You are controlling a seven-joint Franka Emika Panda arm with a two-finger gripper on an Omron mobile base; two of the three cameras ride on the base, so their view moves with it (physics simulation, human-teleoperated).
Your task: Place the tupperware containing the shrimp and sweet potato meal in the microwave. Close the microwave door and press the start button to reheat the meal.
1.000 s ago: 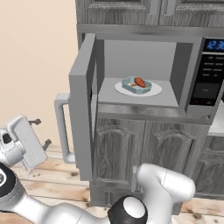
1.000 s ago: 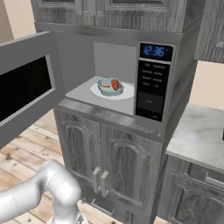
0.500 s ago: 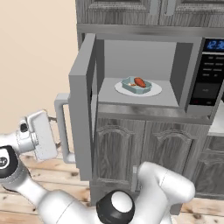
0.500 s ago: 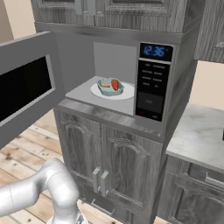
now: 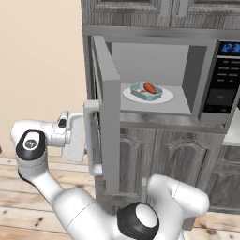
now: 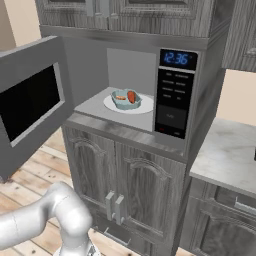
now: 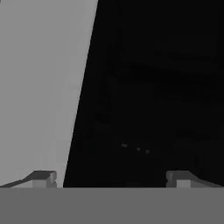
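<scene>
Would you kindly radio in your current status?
Gripper open, against the outer face of the microwave door. Tupperware on the turntable plate inside the microwave. Door wide open, nothing blocking.

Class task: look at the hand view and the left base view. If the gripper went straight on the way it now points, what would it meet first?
Most likely the microwave door. The open gripper faces the door's outer face, its dark window and grey frame close ahead. The handle lies beside it; exact depth is unclear.

Glossy white arm [image 5: 70, 206], black joint caps
</scene>
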